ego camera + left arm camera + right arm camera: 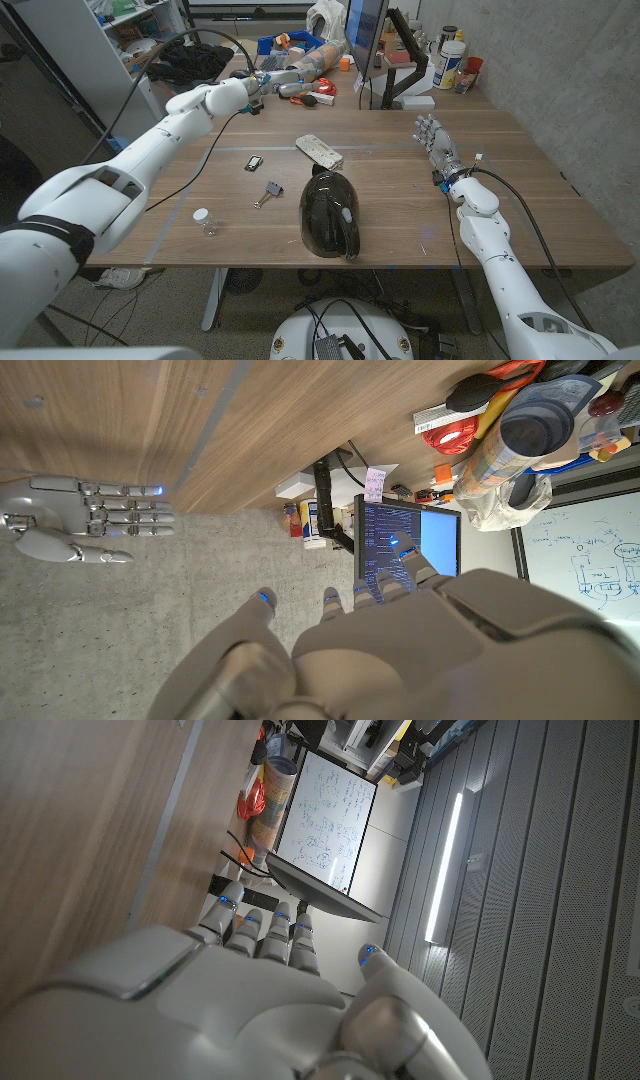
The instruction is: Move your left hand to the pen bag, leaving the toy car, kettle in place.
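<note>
Left arm: stretched out long over the left part of the table, reaching to its far edge.
Left hand: seen at the back left of the table, at the edge of a pile of clutter. In the left wrist view the hand is shown from behind, its fingers extended and apart, with nothing grasped.
Contact with the pen bag: the fingertips are seen just beside its near end in the head view, but whether they touch it cannot be told from these pictures.
Pen bag: an opaque tube-shaped bag with a coloured pattern, lying on its side among the clutter at the table's back edge, left of the monitor. A blue round end is shown in the left wrist view.
Pen bag axis: the long axis runs slantwise along the back edge, one end pointed toward the left hand, the other toward the monitor.
Right arm: bent, held over the right side of the table.
Right hand: fingers straight and a little spread, holding nothing, well apart from every object.
Kettle: black and glossy, placed near the front middle of the table.
Toy car: small and dark, left of the kettle and well apart from both hands.
Other things: a white strip behind the kettle; a binder clip near the toy car.
</note>
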Controlling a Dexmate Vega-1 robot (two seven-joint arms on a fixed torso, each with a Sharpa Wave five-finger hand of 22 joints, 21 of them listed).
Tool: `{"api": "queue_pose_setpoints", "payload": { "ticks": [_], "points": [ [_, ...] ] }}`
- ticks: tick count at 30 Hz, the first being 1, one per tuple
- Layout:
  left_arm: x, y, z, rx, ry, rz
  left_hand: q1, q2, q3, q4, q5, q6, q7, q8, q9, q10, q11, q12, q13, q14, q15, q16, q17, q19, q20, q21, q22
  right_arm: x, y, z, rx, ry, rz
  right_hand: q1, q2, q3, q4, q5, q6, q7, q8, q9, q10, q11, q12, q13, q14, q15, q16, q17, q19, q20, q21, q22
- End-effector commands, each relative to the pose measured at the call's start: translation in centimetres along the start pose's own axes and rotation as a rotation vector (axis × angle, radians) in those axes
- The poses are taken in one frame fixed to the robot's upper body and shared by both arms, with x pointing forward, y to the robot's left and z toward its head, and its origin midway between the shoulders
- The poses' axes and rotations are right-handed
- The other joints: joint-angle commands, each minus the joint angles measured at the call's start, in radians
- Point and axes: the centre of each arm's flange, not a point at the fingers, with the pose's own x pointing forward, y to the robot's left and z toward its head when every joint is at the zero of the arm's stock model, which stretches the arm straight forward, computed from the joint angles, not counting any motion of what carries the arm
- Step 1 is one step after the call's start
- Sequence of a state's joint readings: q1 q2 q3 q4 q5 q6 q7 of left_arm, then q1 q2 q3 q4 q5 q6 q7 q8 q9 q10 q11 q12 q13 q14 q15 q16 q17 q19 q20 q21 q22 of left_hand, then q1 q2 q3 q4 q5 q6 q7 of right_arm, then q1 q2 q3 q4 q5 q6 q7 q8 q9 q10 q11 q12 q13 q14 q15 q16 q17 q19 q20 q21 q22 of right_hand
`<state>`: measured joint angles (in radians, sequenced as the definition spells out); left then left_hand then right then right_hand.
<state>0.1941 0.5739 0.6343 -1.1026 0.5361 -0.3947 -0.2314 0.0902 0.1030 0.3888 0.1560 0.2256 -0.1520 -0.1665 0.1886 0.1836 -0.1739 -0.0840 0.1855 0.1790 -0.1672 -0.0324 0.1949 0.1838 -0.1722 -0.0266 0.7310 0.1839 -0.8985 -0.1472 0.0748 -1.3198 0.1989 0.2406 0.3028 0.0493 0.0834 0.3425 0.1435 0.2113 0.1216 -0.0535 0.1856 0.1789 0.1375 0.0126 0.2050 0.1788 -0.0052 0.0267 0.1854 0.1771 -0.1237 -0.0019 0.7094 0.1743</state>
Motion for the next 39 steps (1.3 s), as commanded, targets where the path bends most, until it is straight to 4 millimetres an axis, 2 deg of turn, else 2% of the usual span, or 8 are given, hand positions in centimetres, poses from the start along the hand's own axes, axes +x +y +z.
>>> {"api": "queue_pose_setpoints", "payload": {
  "ticks": [1, 39],
  "points": [
    [0.5, -0.7, -0.2, 0.059, 0.019, -0.037, -0.004, 0.031, 0.002, 0.010, 0.002, -0.002, -0.008, 0.000, 0.005, -0.029, -0.008, 0.002, 0.005, -0.087, -0.002, 0.004, 0.003, -0.104, 0.009, 0.000, 0.004, -0.2, 0.0, -0.1, -0.002, 0.003, -0.003, 0.004, 0.024, 0.004, -0.002, -0.001, 0.005, -0.001, 0.004, 0.005, 0.004, 0.003, 0.003, 0.003, -0.002, 0.008, 0.002, 0.001, 0.002, -0.002, -0.003, 0.005],
    [2.4, -3.1, 0.2, 0.142, 0.006, -0.110, -0.004, 0.024, 0.000, 0.005, 0.004, 0.004, -0.022, 0.004, 0.005, -0.023, -0.020, 0.004, 0.005, -0.081, -0.006, 0.008, 0.003, -0.100, 0.010, -0.004, 0.004, -0.6, -0.4, -0.3, -0.005, 0.007, -0.016, 0.003, 0.023, 0.004, -0.002, -0.001, 0.006, 0.000, 0.004, 0.005, 0.003, 0.003, 0.002, 0.003, -0.003, 0.009, 0.002, 0.001, 0.006, -0.001, -0.015, 0.005]
  ]
}}
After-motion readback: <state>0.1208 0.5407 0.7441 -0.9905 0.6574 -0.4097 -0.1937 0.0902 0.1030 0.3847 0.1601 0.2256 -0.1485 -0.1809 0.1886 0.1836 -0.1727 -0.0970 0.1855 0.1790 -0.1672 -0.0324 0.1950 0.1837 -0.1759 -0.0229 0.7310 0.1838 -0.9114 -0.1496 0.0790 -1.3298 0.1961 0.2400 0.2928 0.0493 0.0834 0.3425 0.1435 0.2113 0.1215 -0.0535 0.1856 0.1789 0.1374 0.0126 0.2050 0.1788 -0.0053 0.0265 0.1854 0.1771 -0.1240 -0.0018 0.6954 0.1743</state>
